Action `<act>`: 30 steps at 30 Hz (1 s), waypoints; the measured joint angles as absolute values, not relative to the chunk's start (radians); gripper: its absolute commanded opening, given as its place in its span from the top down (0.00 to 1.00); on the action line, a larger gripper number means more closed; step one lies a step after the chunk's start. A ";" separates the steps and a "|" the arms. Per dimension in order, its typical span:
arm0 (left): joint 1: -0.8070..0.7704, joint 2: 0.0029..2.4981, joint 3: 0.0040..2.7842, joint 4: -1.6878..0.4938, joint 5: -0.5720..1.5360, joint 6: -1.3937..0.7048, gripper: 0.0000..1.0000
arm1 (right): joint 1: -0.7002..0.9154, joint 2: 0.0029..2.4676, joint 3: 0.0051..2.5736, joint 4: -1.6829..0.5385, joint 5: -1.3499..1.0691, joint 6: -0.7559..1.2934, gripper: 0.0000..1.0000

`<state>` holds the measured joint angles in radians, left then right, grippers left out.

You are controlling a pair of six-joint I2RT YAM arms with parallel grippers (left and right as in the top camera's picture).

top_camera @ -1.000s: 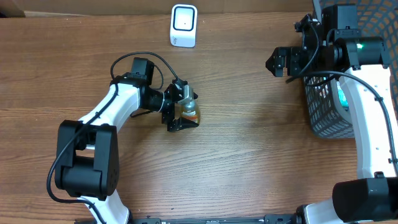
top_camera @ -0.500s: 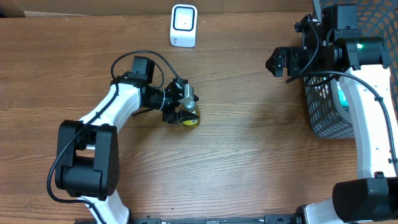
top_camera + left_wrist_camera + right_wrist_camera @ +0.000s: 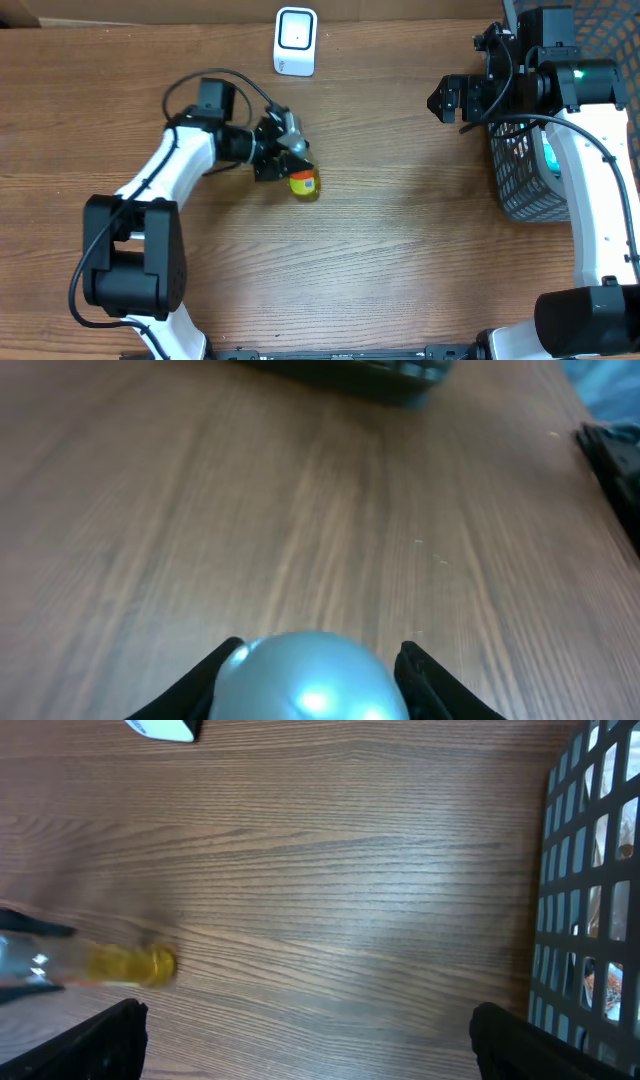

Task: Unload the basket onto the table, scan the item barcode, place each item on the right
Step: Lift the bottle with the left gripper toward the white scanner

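The item (image 3: 303, 184) is a small bottle with a yellow end and a silvery body, left of the table's middle. My left gripper (image 3: 284, 163) is shut on it. In the left wrist view its rounded silver-blue end (image 3: 310, 680) fills the gap between the two black fingers (image 3: 205, 685), tight on both sides. The right wrist view shows the item (image 3: 128, 965) blurred at its left edge. The white barcode scanner (image 3: 295, 41) stands at the back of the table, beyond the item. My right gripper (image 3: 446, 103) hangs open and empty at the right, beside the basket.
A dark mesh basket (image 3: 525, 175) stands at the right edge, its wall (image 3: 590, 870) close to the right gripper. Bare wooden table (image 3: 400, 250) stretches between the two arms. The scanner's corner (image 3: 160, 728) shows at the top left of the right wrist view.
The left jaws have closed from wide open onto the item. The left arm has swung back and to the left, turning the item with it. The right arm has not moved.
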<state>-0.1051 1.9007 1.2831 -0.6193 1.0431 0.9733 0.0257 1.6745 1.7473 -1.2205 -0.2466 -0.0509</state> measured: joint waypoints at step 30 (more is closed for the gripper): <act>-0.013 1.874 1.447 -0.545 0.448 0.228 0.55 | 0.026 1.674 1.747 -1.198 -0.247 -0.051 0.00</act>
<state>-0.0128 1.8740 1.4471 -0.5453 0.4484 0.2276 0.0257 1.6745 1.7473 -1.1980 -0.2470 -0.0513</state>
